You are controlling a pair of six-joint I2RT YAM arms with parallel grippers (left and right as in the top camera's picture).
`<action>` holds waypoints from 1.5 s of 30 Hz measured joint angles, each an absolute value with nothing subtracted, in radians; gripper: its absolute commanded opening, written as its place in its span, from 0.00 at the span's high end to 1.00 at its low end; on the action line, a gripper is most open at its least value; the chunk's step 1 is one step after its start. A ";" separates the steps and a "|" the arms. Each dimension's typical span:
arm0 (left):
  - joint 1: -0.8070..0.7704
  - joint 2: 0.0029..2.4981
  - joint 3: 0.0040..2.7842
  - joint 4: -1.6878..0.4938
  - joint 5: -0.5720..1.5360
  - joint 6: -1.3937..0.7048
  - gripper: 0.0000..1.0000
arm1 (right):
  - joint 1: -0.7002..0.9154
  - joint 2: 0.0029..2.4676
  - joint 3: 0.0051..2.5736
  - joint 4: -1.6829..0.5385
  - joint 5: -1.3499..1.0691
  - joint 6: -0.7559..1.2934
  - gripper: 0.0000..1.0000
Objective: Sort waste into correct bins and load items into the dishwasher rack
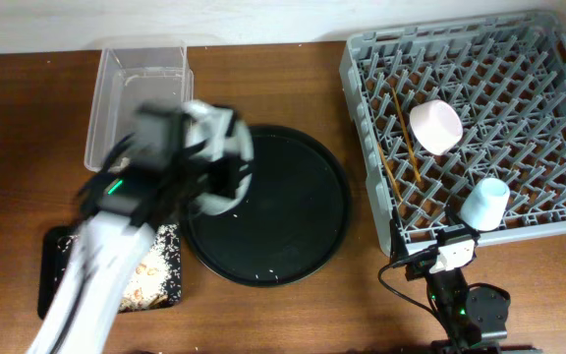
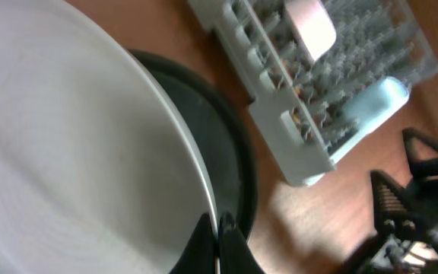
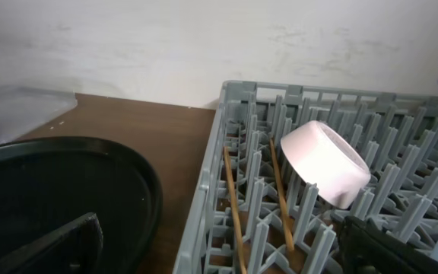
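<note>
L claw (image 2: 217, 230) grips plate (image 2: 67, 137) rim; R claw (image 3: 219, 228) wide; bowl (image 3: 325, 164) in rack (image 3: 238, 95)

The left arm (image 1: 96, 265) reaches from the near-left edge toward the centre, and its outline is smeared in the overhead view. At its tip, the left claw (image 2: 219, 237) has both fingers (image 2: 201, 245) pinched together on the rim of the pale grey plate (image 2: 74, 137). The right arm (image 1: 460, 305) sits folded at the near right, with its wrist directed toward the far side. The right claw (image 1: 432, 246) has its fingers spread wide apart and grips nothing.
</note>
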State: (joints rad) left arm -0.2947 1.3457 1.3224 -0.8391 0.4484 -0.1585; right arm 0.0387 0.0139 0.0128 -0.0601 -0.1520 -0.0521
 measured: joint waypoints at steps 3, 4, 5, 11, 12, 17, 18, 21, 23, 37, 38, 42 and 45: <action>-0.383 1.669 1.499 -0.639 0.491 -0.122 1.00 | 0.039 0.015 0.013 -0.060 -0.152 -0.052 0.02; -0.390 1.724 1.541 -0.580 0.527 -0.129 1.00 | 0.039 0.015 0.013 -0.059 -0.152 -0.052 0.02; -0.400 1.794 1.611 -0.436 0.587 -0.164 1.00 | 0.039 0.015 0.013 -0.060 -0.152 -0.052 0.02; -0.457 2.025 1.705 0.591 0.760 -0.720 1.00 | 0.039 0.014 0.013 -0.060 -0.152 -0.052 0.02; -0.467 2.052 1.708 0.642 0.760 -0.828 1.00 | 0.039 0.014 0.013 -0.060 -0.152 -0.052 0.02; -0.521 2.227 1.706 0.692 0.752 -1.133 1.00 | 0.039 0.014 0.013 -0.060 -0.152 -0.052 0.02; -0.530 2.242 1.705 0.684 0.752 -1.151 1.00 | 0.039 0.014 0.013 -0.060 -0.152 -0.052 0.02; -0.546 2.248 1.706 0.666 0.751 -1.179 0.99 | 0.039 0.014 0.013 -0.060 -0.152 -0.052 0.02; -0.548 2.248 1.709 0.545 0.737 -1.171 1.00 | 0.039 0.014 0.013 -0.059 -0.152 -0.051 0.02; -0.429 2.163 1.758 -0.150 0.681 -0.770 0.01 | 0.039 0.015 0.013 -0.060 -0.152 -0.052 0.02; -0.411 2.132 1.764 -0.216 0.655 -0.733 0.01 | 0.039 0.014 0.013 -0.060 -0.152 -0.052 0.02; -0.314 1.850 1.775 -0.657 0.466 -0.522 0.01 | 0.039 0.014 0.013 -0.060 -0.152 -0.052 0.02; -0.264 1.611 1.783 -1.001 0.156 -0.366 0.01 | 0.039 0.015 0.012 -0.060 -0.152 -0.052 0.02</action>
